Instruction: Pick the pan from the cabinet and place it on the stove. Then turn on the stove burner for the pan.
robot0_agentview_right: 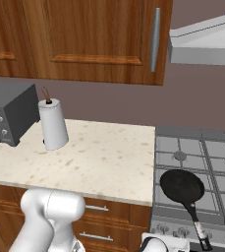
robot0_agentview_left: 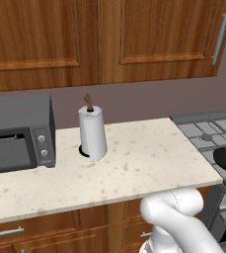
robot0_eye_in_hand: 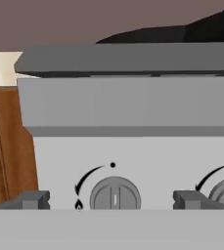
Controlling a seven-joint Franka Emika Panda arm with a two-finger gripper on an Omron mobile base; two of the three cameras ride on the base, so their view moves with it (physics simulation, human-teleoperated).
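Pan [robot0_agentview_right: 182, 186] rests on the stove [robot0_agentview_right: 182, 147] over the front-left burner, handle pointing toward the front edge, so placement appears complete. Fingers [robot0_eye_in_hand: 35, 199] stand fully apart, holding nothing, straddling the leftmost knob [robot0_eye_in_hand: 115, 196], likely aligned to grasp and turn it. Cabinet [robot0_agentview_right: 84, 34] doors are closed.

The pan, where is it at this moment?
The pan sits on the stove, on the front left grate beside the counter, in the right base view. Its handle points toward the front knobs.
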